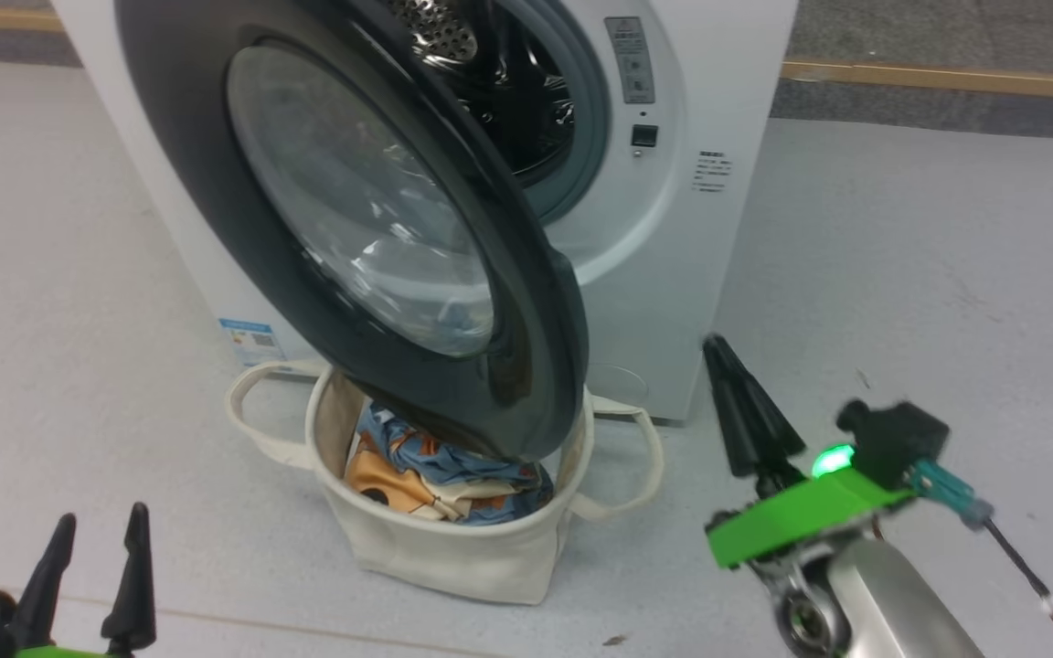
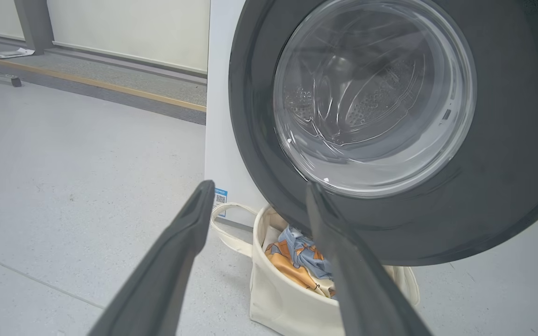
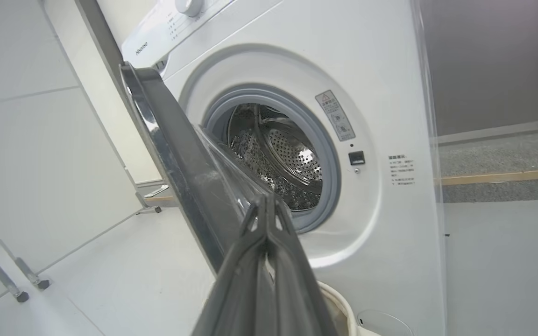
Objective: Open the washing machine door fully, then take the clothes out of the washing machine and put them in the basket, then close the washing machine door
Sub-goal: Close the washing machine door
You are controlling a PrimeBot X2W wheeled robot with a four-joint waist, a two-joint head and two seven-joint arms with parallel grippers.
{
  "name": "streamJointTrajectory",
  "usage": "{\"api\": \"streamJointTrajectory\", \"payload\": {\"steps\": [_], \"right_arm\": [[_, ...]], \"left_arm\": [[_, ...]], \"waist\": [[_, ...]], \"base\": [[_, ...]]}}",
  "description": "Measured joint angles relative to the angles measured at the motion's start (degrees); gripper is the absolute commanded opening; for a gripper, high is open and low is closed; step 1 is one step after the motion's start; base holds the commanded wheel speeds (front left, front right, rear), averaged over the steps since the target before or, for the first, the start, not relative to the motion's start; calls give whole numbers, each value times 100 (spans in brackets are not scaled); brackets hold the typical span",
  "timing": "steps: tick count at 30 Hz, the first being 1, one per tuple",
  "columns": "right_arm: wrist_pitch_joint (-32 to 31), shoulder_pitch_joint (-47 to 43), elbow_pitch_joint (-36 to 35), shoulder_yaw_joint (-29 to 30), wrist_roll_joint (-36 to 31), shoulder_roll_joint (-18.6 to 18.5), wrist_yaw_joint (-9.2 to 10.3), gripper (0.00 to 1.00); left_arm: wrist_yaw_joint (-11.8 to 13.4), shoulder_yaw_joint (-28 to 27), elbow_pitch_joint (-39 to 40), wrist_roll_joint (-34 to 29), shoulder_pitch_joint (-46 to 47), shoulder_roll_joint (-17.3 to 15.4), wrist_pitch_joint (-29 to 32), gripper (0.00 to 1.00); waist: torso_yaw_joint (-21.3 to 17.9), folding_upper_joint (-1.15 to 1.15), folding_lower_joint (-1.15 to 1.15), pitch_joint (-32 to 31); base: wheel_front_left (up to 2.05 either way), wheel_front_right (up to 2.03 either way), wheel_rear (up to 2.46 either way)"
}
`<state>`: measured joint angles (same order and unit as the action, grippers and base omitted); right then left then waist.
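The washing machine (image 1: 673,228) stands white ahead, and its steel drum (image 3: 287,154) looks empty. The washing machine door (image 1: 216,228) hangs partly open, its black rim and glass bowl swung out over the basket (image 1: 453,548). In the basket lie the clothes (image 1: 435,471), blue and orange. My right gripper (image 1: 718,347) is shut with nothing in it, right of the door's free edge and apart from it. In the right wrist view its shut tips (image 3: 266,200) point at the door's inner side (image 3: 166,140). My left gripper (image 1: 101,516) stands open at the lower left, facing the door's front (image 2: 507,163) and the basket (image 2: 287,303).
Pale grey floor runs all around the machine. A wooden strip (image 1: 947,78) edges darker carpet behind it. Metal stand legs (image 3: 17,280) rest on the floor to the machine's left. The basket's looped handles (image 1: 252,411) stick out sideways.
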<state>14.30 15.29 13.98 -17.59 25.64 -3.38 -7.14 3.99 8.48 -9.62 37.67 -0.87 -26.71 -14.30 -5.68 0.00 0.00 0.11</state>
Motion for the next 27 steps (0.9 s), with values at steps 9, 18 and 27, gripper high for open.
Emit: {"api": "streamJointTrajectory", "payload": {"steps": [9, 18, 27], "right_arm": [[0, 656, -21, -951, 20, -10, 0, 0], [-5, 861, 698, -1369, 571, -15, 0, 0], [-2, 866, 1685, -1258, 1072, -11, 0, 0]], "left_arm": [[-46, 272, -141, -20, 186, 233, 0, 100], [-48, 1024, -263, -427, 471, 595, 112, 100], [-49, 1219, -361, -479, 550, 698, 167, 100]], "waist": [[487, 0, 0, -56], [1308, 0, 0, -223], [1980, 0, 0, -201]], "base": [[0, 0, 0], [0, 0, 0], [0, 0, 0]]}}
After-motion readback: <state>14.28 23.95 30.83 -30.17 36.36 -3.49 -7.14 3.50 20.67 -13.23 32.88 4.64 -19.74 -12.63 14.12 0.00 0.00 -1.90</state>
